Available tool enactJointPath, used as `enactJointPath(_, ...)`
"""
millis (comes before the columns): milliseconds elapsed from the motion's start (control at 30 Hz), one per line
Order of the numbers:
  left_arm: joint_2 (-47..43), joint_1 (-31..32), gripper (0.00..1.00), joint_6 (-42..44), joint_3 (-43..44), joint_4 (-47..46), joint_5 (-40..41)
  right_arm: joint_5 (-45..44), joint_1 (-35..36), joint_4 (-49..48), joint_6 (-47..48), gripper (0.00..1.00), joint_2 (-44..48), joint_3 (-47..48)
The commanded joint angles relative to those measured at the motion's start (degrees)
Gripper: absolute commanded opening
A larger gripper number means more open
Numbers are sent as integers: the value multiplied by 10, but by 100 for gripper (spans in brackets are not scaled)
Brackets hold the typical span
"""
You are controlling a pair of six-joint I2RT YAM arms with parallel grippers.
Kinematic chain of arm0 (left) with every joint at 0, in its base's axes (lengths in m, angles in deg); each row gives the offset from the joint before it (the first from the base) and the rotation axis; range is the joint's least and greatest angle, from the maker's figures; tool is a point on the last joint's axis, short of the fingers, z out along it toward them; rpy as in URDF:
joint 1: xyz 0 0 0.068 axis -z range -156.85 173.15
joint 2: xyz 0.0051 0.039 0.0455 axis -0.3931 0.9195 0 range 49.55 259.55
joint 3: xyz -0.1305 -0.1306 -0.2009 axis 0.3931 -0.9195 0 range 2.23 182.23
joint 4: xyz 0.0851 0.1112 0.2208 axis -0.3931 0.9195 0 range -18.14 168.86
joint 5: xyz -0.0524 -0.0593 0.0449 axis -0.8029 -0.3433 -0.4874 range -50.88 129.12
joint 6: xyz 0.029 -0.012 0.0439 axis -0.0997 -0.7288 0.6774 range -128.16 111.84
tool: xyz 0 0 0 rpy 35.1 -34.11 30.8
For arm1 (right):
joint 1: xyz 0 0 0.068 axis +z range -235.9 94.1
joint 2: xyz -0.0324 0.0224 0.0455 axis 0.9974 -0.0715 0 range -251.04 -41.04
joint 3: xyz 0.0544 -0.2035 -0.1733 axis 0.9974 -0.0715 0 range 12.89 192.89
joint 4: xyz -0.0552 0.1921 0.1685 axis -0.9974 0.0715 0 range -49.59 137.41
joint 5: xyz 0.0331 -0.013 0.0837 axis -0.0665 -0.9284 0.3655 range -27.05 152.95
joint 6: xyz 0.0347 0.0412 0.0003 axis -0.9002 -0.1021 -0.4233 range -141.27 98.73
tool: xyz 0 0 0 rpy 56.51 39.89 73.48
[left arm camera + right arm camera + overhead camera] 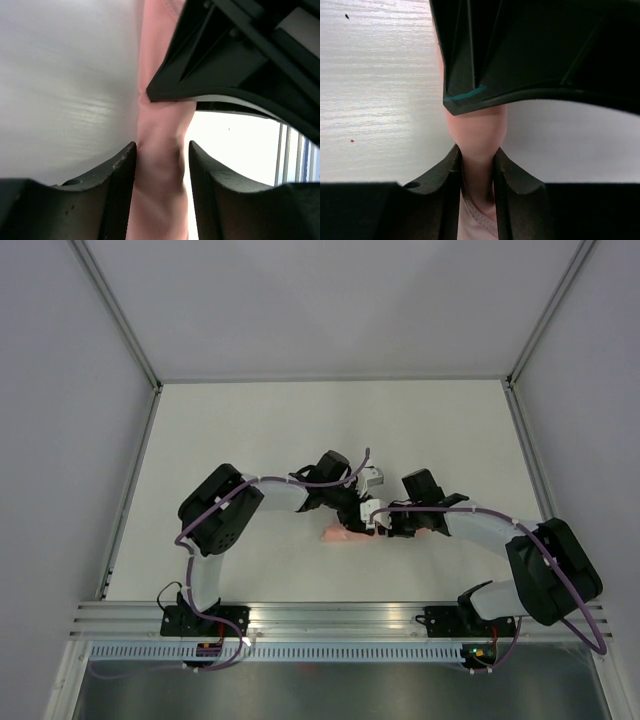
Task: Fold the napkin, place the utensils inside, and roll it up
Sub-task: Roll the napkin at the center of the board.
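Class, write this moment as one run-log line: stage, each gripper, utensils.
stage: napkin in narrow roll | left gripper: around napkin, grip unclear | right gripper: pinching napkin | utensils: not visible

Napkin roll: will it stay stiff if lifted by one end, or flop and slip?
Probably floppy: the napkin narrows where the right fingers pinch it, so it squashes easily. Its smooth, faintly shiny surface suggests it may slip.
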Motion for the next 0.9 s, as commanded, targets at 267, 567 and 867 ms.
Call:
enactJointPath(267, -88, -72, 52, -84, -27, -37, 43, -52, 0, 50, -24, 10, -36, 33)
enactJointPath(567, -233, -122, 53, -210, -138, -160, 249, -70, 0, 64, -121, 8, -107, 88)
enactJointPath(867, -437, -119, 53, -372, -302, -216, 472, -67, 0, 76, -257, 7, -165, 157)
